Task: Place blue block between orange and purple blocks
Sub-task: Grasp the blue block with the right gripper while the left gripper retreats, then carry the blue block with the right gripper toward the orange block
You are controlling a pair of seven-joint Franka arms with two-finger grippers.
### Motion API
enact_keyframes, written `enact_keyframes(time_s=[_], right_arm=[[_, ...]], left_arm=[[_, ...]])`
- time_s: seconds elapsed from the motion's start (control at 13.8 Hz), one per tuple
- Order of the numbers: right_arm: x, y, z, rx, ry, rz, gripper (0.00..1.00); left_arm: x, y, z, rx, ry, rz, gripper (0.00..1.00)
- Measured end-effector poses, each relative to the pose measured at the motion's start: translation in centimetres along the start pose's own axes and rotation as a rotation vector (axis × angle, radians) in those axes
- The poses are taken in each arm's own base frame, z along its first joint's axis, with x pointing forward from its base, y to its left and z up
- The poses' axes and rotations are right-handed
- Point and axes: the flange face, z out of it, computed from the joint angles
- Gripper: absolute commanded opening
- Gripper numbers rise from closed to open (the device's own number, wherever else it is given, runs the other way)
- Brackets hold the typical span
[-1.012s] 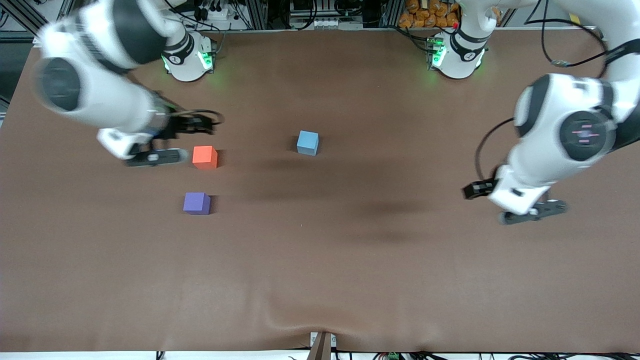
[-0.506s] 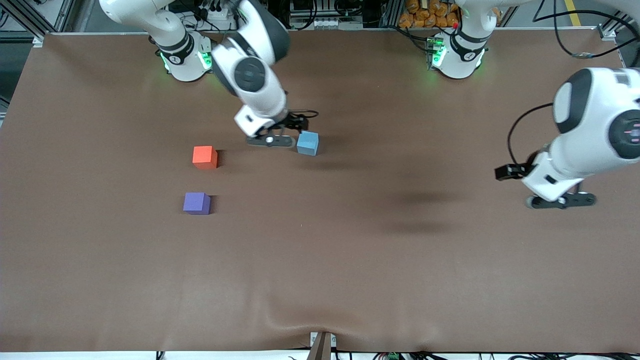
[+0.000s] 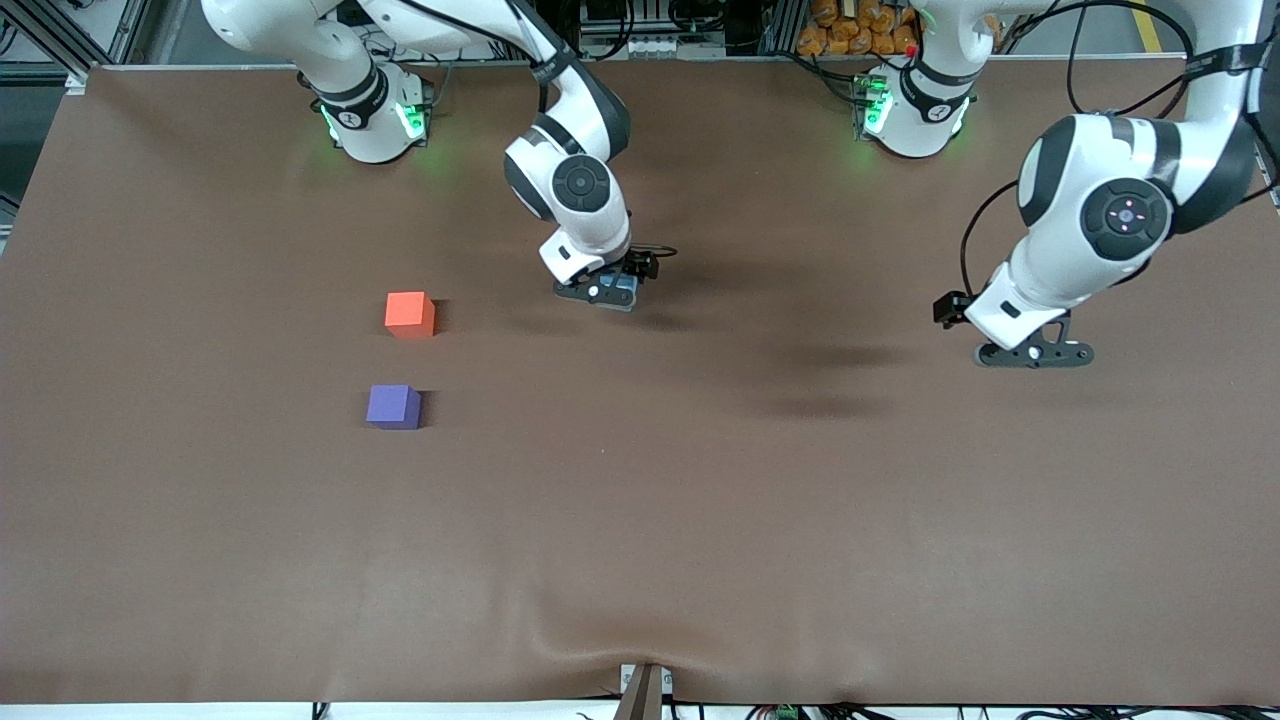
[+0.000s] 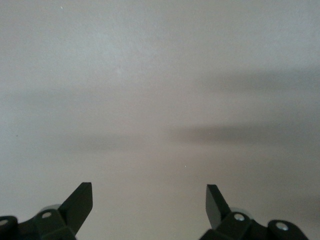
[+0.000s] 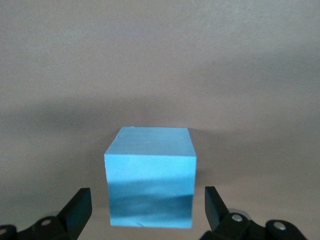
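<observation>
The blue block [image 5: 150, 175] sits on the brown table between the spread fingers of my right gripper [image 5: 147, 195], with a gap on each side. In the front view the right gripper [image 3: 600, 291] hangs low over the blue block [image 3: 624, 287] and hides most of it. The orange block [image 3: 410, 314] and the purple block [image 3: 393, 407] lie toward the right arm's end, the purple one nearer the camera, with a gap between them. My left gripper [image 3: 1035, 356] is open and empty over bare table [image 4: 150, 100] at the left arm's end; its wrist view shows the left gripper [image 4: 149, 189] holding nothing.
The brown cloth [image 3: 640, 520] covers the whole table and has a wrinkle near the front edge. Both arm bases [image 3: 370, 110] stand along the edge farthest from the camera. Cables and gear sit off the table by them.
My right arm swung from beside the orange block across to the blue block and came down around it, still open. My left arm shifted back toward its base. No block moved.
</observation>
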Motion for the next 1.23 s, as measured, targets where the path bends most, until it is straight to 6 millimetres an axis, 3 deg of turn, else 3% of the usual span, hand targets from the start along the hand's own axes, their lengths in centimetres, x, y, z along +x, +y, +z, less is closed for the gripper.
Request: enact_keyframes(time_s=[0.07,0.14,0.29,0.43,0.51,0.65,0.72,0.87,1.01,1.08,1.23], right_arm=[[0.1,-0.3,0.2,0.001,0.001,0.011,0.65],[0.2,-0.7,0.5,0.000,0.005,0.015,0.01],[0.3,-1.2,1.0,-0.026,0.037,-0.015,0.00],[1.0,-1.3,0.1,-0.060,0.045,-0.025,0.00],[1.6,-1.3,-1.3,-0.092,0.030,-0.020,0.00],[2.8,-0.9,-6.6,-0.185,0.007,-0.016,0.00],[3.6,0.1,-10.7,-0.228,0.010,-0.002,0.00],[5.7,4.1,-20.0,-0.238,0.020,0.063,0.00],[8.2,10.6,-27.3,-0.218,0.005,0.054,0.00],[9.6,13.6,-29.1,-0.203,-0.002,0.029,0.00],[13.1,18.1,-28.5,-0.177,-0.007,-0.012,0.00]], left_arm=[[-0.4,0.1,0.9,-0.002,0.006,0.002,1.00],[-0.6,0.2,1.3,-0.004,0.013,0.004,1.00],[0.1,0.1,0.1,-0.009,0.051,0.000,1.00],[1.1,-1.1,-3.2,-0.006,0.072,-0.017,1.00],[1.3,-1.8,-5.4,0.000,0.060,-0.014,1.00],[1.1,-2.8,-10.5,0.010,0.045,0.007,1.00],[0.8,-3.1,-13.2,0.013,0.048,0.013,1.00],[-0.4,-3.0,-18.0,0.005,0.060,0.014,1.00],[-1.5,-3.2,-22.2,-0.030,0.081,0.004,1.00],[-1.9,-3.5,-23.8,-0.039,0.091,-0.002,1.00],[-2.3,-4.0,-25.7,-0.043,0.104,-0.011,1.00]])
